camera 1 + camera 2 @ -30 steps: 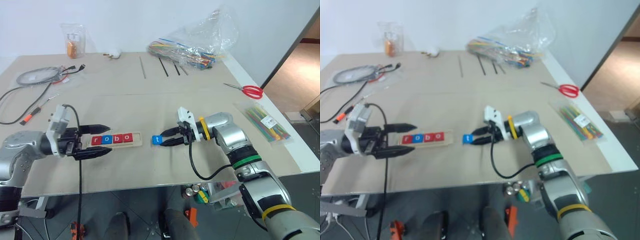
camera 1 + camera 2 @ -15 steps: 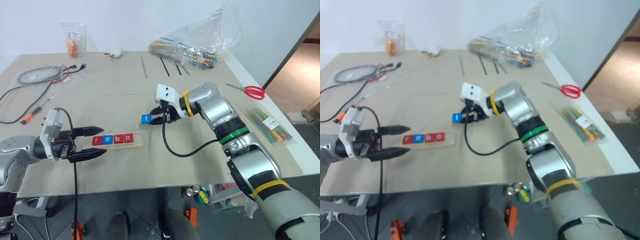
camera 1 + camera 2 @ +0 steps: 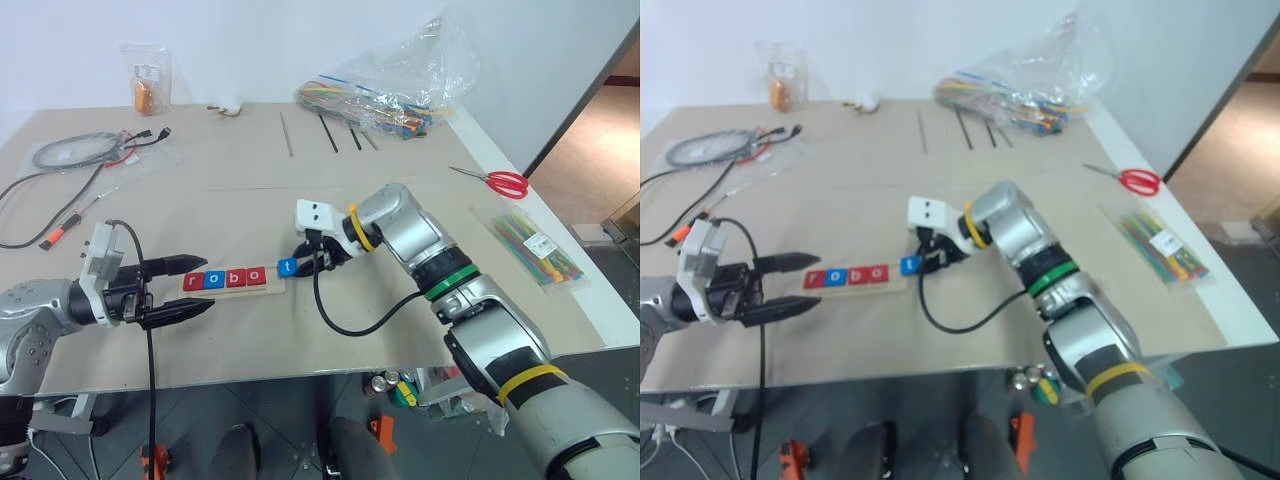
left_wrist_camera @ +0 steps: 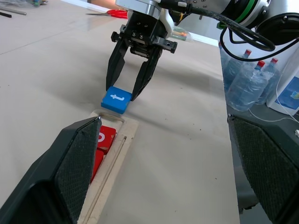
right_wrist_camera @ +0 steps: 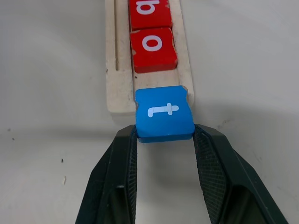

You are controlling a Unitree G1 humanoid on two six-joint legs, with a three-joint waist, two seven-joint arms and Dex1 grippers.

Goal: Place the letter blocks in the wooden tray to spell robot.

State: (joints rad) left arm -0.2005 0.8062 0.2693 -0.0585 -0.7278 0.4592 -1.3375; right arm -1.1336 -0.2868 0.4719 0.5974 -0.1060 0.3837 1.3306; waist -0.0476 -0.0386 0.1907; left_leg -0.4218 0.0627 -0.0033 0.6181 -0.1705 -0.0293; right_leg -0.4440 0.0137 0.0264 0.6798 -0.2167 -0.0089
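Your right gripper (image 5: pixel 164 140) pinches the blue "t" block (image 5: pixel 164 113) at the wooden tray's (image 5: pixel 119 93) open end — poised to finish "robot" — while your left gripper (image 3: pixel 190 285) waits spread beside the counter's (image 3: pixel 400 200) tray.

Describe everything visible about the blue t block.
The blue t block is a small flat square tile with rounded corners, matte blue with a white lowercase t on its top face. The right gripper has its jaws shut on two opposite edges, holding it face up at the rounded end of the wooden tray, just past the last red o block. Whether it touches the tray cannot be told.
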